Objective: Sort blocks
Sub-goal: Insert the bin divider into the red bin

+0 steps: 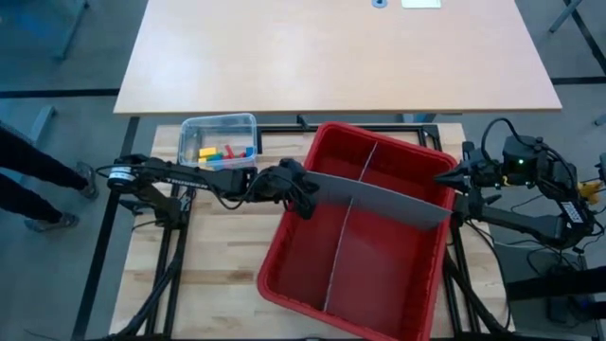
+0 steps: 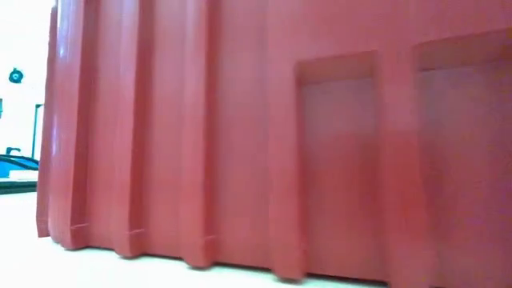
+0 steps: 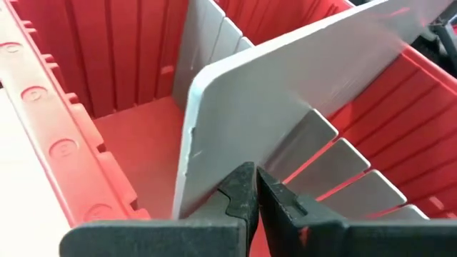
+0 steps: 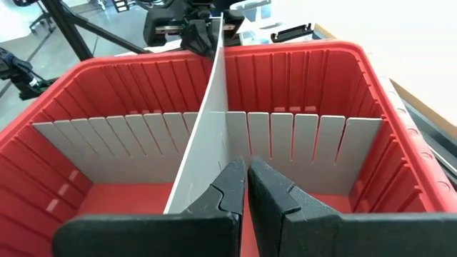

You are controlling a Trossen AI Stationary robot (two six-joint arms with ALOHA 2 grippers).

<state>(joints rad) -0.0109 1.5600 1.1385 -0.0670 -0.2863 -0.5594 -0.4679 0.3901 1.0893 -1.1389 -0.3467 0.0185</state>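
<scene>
Item: grey divider panel, long and flat, standing crosswise in the red bin. Its long axis runs from the bin's left rim to its right rim, across the fixed slotted divider that stands down the bin's middle. The panel sits slightly skewed to the bin walls and is already in place, by my reading.

Left gripper: at the panel's left end, over the bin's left rim. Fingers pressed together near the panel's edge; holding nothing.

Right gripper: at the panel's right end, by the bin's right rim. Fingers pinched shut beside the panel, so neither arm carries a load.

Blocks: red, yellow, green and blue pieces, all lying in the small clear tub on the table, just beyond the left arm and well apart from the right. None in the bin.

Judgement: the coming move leaves the panel in place. For the blocks, the left arm is the nearer.
</scene>
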